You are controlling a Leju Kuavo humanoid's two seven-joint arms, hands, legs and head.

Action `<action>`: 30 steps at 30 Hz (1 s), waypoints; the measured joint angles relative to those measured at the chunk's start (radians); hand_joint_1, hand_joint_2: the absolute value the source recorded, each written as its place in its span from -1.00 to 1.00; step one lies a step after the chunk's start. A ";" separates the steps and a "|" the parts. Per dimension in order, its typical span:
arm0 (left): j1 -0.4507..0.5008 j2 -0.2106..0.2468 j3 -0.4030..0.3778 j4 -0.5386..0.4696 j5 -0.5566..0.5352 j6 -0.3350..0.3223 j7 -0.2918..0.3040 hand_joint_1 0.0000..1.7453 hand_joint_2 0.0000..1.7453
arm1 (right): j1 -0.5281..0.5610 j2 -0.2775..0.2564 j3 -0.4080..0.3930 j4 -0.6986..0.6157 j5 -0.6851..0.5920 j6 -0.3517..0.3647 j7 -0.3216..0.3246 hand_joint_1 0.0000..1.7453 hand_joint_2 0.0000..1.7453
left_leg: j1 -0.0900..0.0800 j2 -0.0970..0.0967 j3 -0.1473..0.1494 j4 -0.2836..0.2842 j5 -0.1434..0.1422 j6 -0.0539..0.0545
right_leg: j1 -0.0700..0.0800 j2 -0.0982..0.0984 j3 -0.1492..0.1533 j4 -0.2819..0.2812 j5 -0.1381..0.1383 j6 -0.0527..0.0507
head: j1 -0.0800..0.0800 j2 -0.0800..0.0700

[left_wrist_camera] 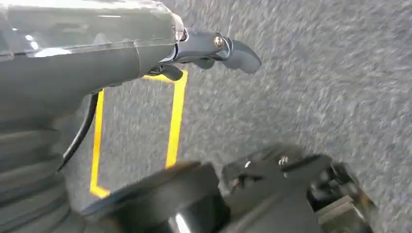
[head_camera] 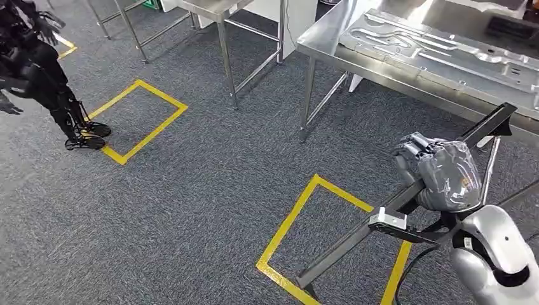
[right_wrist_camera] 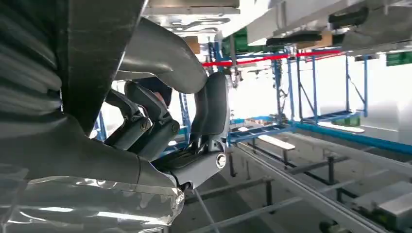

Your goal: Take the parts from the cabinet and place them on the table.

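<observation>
Right hand (head_camera: 438, 173), lower right of head view, gripped a long black bar (head_camera: 356, 238) slanting from the frame's bottom centre toward the steel table (head_camera: 324, 35) at upper right. Left hand (left_wrist_camera: 214, 48) held nothing, fingers apart, above grey carpet (head_camera: 210, 184) with yellow tape (left_wrist_camera: 174, 121).

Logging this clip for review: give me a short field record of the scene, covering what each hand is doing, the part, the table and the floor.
right hand: right hand grips a long dark bar partway along, one end low near the floor, the other raised toward the table
left hand: left hand hangs over the carpet, holding nothing visible
table: steel table ahead, a flat metal panel already lying on it
floor: grey carpet with yellow tape squares
other: another dark robot beside one tape square
</observation>
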 joint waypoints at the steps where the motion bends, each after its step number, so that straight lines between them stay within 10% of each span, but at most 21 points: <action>1: 0.000 0.000 0.000 0.000 0.000 0.000 0.000 -1.00 1.00 | -0.003 -0.001 0.000 0.000 -0.002 0.002 0.000 1.00 1.00 | 0.000 0.000 -0.001 -0.004 0.019 0.002 | 0.001 0.012 0.001 0.000 0.000 0.000 | 0.000 0.000; 4: 0.003 0.000 0.000 0.000 0.000 0.001 0.000 -1.00 1.00 | -0.007 -0.009 -0.005 0.000 -0.015 0.006 -0.002 1.00 1.00 | 0.000 -0.026 0.101 -0.239 0.155 0.020 | 0.002 0.047 0.004 0.003 0.000 0.001 | 0.000 0.000; 5: 0.004 0.000 0.000 0.000 0.000 0.001 0.000 -1.00 1.00 | -0.007 -0.011 -0.007 0.000 -0.017 0.006 -0.002 1.00 1.00 | -0.001 -0.067 0.125 -0.304 0.166 0.029 | 0.001 0.055 0.001 0.004 0.000 0.003 | 0.000 0.000; 9: 0.004 -0.005 0.000 0.000 0.000 0.003 0.000 -1.00 1.00 | -0.007 -0.021 -0.010 -0.002 -0.018 0.006 -0.002 1.00 1.00 | -0.005 -0.048 0.133 -0.324 0.165 0.042 | -0.003 0.089 -0.011 -0.001 0.011 0.033 | 0.000 0.000; 10: 0.004 -0.007 0.000 0.000 0.000 0.003 -0.002 -1.00 1.00 | -0.004 -0.026 -0.012 -0.004 -0.018 0.004 -0.002 1.00 1.00 | 0.004 -0.035 0.138 -0.341 0.178 0.052 | -0.004 0.081 -0.012 0.004 0.007 0.037 | 0.000 0.000; 11: 0.005 -0.007 0.000 0.000 -0.001 0.003 -0.005 -1.00 1.00 | 0.000 -0.028 -0.017 -0.006 -0.018 0.002 -0.002 1.00 1.00 | 0.002 -0.026 0.141 -0.349 0.181 0.058 | -0.002 0.032 -0.022 0.024 -0.008 0.039 | 0.000 0.000; 13: 0.007 -0.007 0.000 0.000 -0.001 0.001 -0.010 -1.00 1.00 | -0.001 -0.033 -0.021 -0.008 -0.018 -0.001 -0.002 1.00 1.00 | 0.000 -0.011 0.139 -0.351 0.183 0.062 | -0.003 -0.005 -0.082 0.149 -0.085 0.045 | 0.000 0.000; 16: 0.013 -0.007 0.000 0.000 0.000 -0.001 -0.011 -1.00 1.00 | 0.010 -0.033 -0.021 -0.008 -0.018 -0.001 -0.002 1.00 1.00 | -0.001 0.019 0.137 -0.349 0.181 0.061 | -0.009 -0.012 -0.156 0.304 -0.131 0.056 | 0.000 0.000; 20: 0.011 -0.007 0.000 0.000 0.001 -0.005 -0.013 -1.00 1.00 | 0.009 -0.033 -0.021 -0.008 -0.017 -0.002 -0.002 1.00 1.00 | 0.002 0.052 0.140 -0.332 0.165 0.045 | -0.015 -0.067 0.004 0.014 -0.001 0.064 | 0.000 0.000; 25: 0.008 -0.006 0.000 0.000 0.001 -0.007 -0.017 -1.00 1.00 | 0.010 -0.031 -0.020 -0.010 -0.013 -0.005 -0.002 1.00 1.00 | -0.006 0.085 0.148 -0.328 0.150 0.016 | -0.007 -0.036 -0.002 0.008 -0.009 0.024 | 0.000 0.000; 27: 0.007 -0.006 0.000 0.000 0.000 -0.008 -0.018 -1.00 1.00 | 0.008 -0.031 -0.020 -0.011 -0.011 -0.006 -0.002 1.00 1.00 | 0.001 0.029 0.126 -0.270 0.105 0.005 | -0.010 -0.025 0.000 0.006 -0.006 0.011 | 0.000 0.000; 30: 0.004 -0.006 0.001 0.000 0.002 -0.011 -0.022 -1.00 1.00 | 0.012 -0.029 -0.018 -0.012 -0.005 -0.007 -0.001 1.00 1.00 | 0.001 0.003 0.028 -0.056 0.002 0.002 | -0.006 -0.006 -0.002 0.006 -0.006 0.005 | 0.000 0.000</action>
